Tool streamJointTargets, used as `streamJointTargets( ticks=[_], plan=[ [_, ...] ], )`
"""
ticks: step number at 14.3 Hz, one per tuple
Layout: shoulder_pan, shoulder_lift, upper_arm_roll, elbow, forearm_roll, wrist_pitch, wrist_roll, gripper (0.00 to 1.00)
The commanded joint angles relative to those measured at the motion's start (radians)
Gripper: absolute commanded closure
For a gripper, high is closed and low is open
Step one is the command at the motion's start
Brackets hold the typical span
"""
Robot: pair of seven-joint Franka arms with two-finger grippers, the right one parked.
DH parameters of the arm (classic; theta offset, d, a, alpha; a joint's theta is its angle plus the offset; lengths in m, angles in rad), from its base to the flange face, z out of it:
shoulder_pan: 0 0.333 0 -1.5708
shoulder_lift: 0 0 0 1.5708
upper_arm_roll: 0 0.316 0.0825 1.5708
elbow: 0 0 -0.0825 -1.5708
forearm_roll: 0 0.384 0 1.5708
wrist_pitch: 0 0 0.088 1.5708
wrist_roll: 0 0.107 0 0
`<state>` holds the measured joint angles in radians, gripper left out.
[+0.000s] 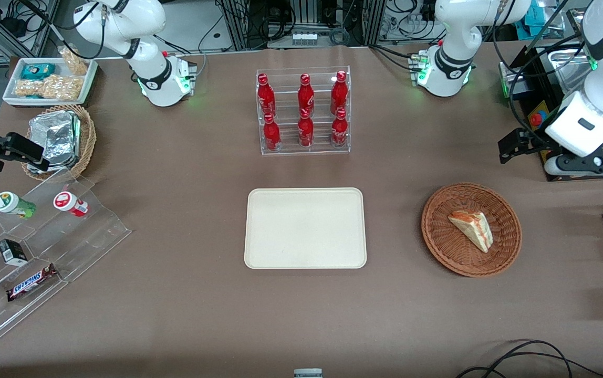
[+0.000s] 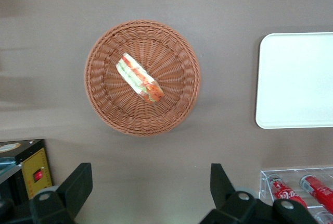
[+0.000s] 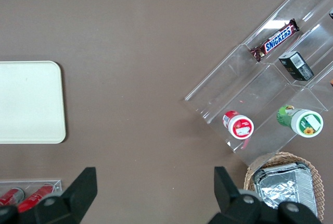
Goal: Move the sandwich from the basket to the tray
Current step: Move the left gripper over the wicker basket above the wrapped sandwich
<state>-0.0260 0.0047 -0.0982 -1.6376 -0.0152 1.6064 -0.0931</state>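
The sandwich (image 1: pixel 472 229) (image 2: pixel 139 78), a pale wedge with red-orange and green layers, lies in the round reddish-brown wicker basket (image 1: pixel 438 210) (image 2: pixel 104 114). The cream rectangular tray (image 1: pixel 305 228) (image 2: pixel 296 78) sits flat beside the basket, toward the parked arm's end, with nothing on it. My gripper (image 1: pixel 512 144) (image 2: pixel 150 169) hangs high above the table, farther from the front camera than the basket and a bit toward the working arm's end. It is open, with only bare table showing between its black fingers (image 2: pixel 78 179).
A clear rack of red bottles (image 1: pixel 304 113) (image 2: pixel 296 187) stands farther from the front camera than the tray. A black box with a yellow panel (image 2: pixel 31 169) sits near my arm. A tan basket of foil packs (image 1: pixel 60 139), a white snack tray (image 1: pixel 49 79) and an acrylic snack stand (image 1: pixel 33 247) lie toward the parked arm's end.
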Motion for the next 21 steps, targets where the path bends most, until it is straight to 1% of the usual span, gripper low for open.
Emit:
streamJointTargets(
  ticks=[1,6,7,11,13,15,17,18,21],
  plan=[
    [0.014,0.017,-0.006,0.044,-0.019,-0.017,0.012,0.0],
    [0.011,0.017,-0.006,0.026,-0.002,-0.037,0.013,0.0],
    [0.011,0.018,-0.006,0.019,0.0,-0.067,0.013,0.0],
    [0.012,0.032,-0.006,0.009,0.0,-0.08,0.013,0.0],
    [0.014,0.037,-0.005,-0.046,0.0,-0.069,0.012,0.0],
    [0.014,0.102,-0.003,-0.054,0.003,-0.057,0.01,0.0],
    [0.014,0.173,0.006,-0.06,0.044,-0.002,0.007,0.0],
    [0.014,0.198,0.014,-0.082,0.049,0.041,0.001,0.0],
    [0.014,0.209,0.024,-0.216,0.051,0.243,-0.087,0.0]
  ],
)
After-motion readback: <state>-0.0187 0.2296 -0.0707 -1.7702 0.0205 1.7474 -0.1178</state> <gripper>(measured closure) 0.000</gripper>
